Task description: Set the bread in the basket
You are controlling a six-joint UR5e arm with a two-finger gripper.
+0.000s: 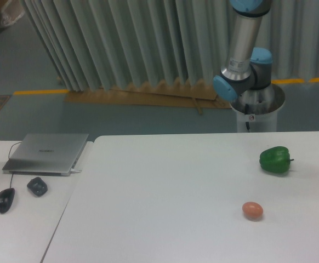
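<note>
— Where's the claw?

— I can't see it; it's outside the frame, so I can't tell whether it's spread or pinching. Only the arm [241, 52] shows, upper right, behind the table [165, 208].

— And the bread?

— Not in view either, nor the basket. On the table's right side I see a green bell pepper [274, 160], and a brown egg [252, 210] below it, well apart. A closed laptop [46, 153] sits at left, with a mouse [5, 199] below.
</note>
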